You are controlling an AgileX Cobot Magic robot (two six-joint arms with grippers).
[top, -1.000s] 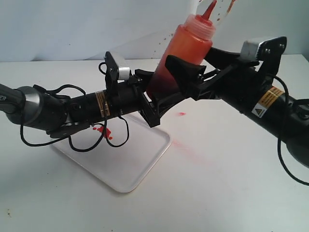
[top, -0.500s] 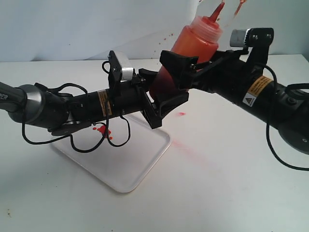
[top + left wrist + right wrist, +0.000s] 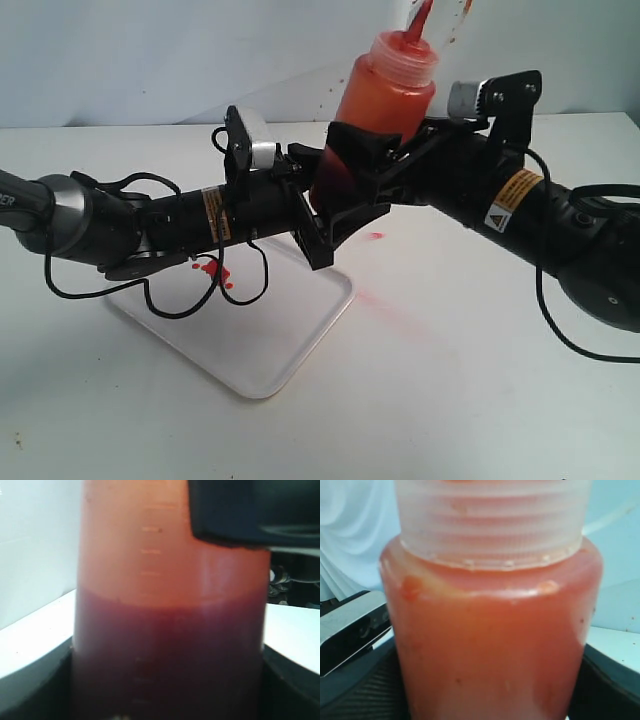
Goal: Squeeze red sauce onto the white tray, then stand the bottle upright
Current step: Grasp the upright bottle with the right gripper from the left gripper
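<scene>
Bottle point(image 3: 385, 85) aloft, nearly upright, near the white tray point(image 3: 270, 350): we see the left gripper point(image 3: 335, 195) clamped on its dark lower half and the right gripper point(image 3: 385, 135) closed on its upper body, jaws against both sides. Red sauce point(image 3: 212, 270) blobs lie on the tray.

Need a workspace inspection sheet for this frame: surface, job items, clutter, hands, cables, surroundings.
Surface: white table; pink smear and a red drop beside the tray.
Job's things: tray flat on the table, with sauce blobs on it; bottle held off the table, nozzle up, slightly tilted.
Clutter: nothing seen.
Hands: left hand shut on the bottle's lower part; right hand looks shut on it higher up.
Cables: black loops hang from the left arm over the tray; a cable hangs by the right arm.
Surroundings: pale backdrop with red spatter.
</scene>
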